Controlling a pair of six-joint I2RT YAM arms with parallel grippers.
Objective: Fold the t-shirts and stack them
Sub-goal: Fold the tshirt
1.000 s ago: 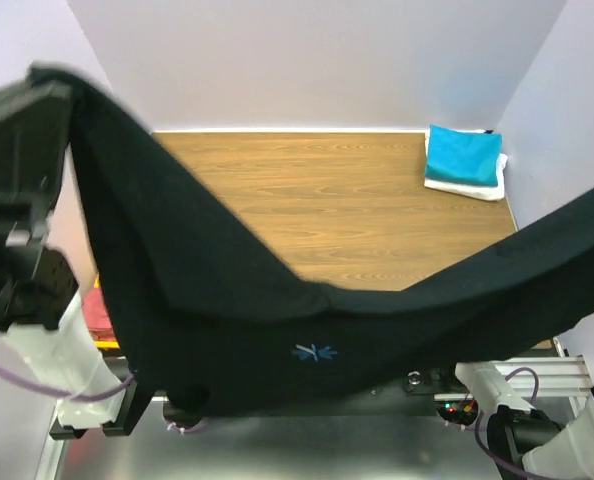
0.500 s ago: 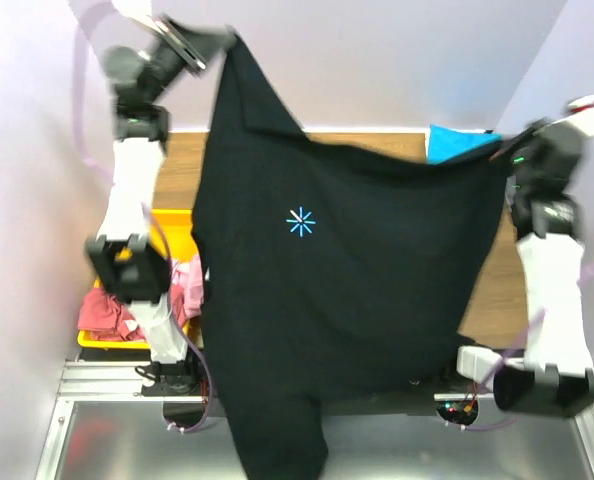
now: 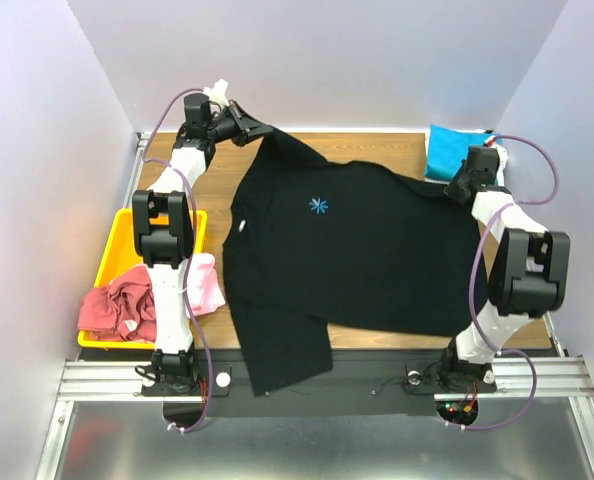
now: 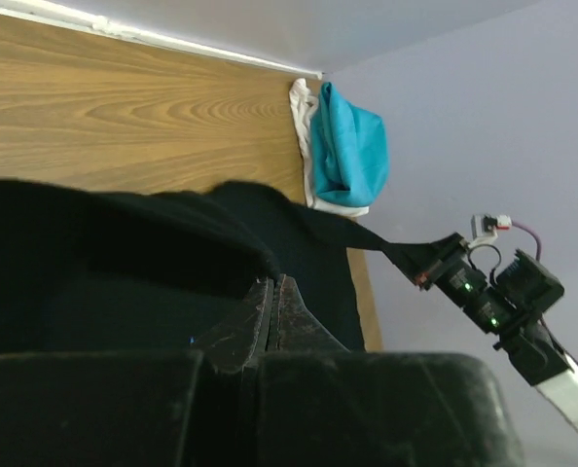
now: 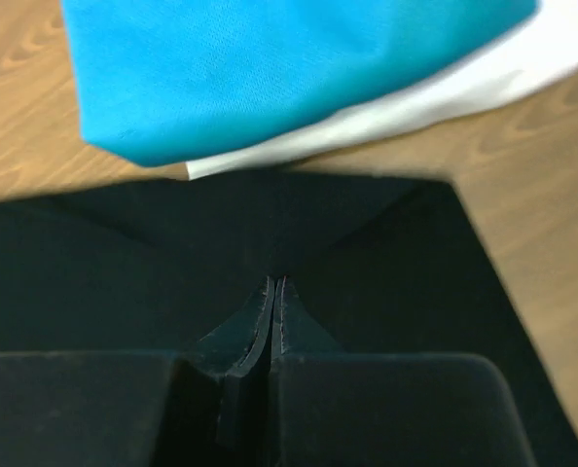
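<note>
The worktop (image 3: 377, 150) bears the black t-shirt (image 3: 357, 260) spread across its middle and over the near edge, the white t-shirt (image 5: 415, 107) far right, and a yellow tray (image 3: 117, 240) at its left edge.

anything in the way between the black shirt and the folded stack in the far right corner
Nothing visible. The black t-shirt, pinched by the left gripper and right gripper, reaches right up to the white t-shirt under the folded teal t-shirt.

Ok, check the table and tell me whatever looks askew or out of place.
The black t-shirt lies crooked, one end hanging over the near edge of the table, while the left pincer and right pincer pinch its far edge. The pink shirt spills over the rim of the yellow tray.
</note>
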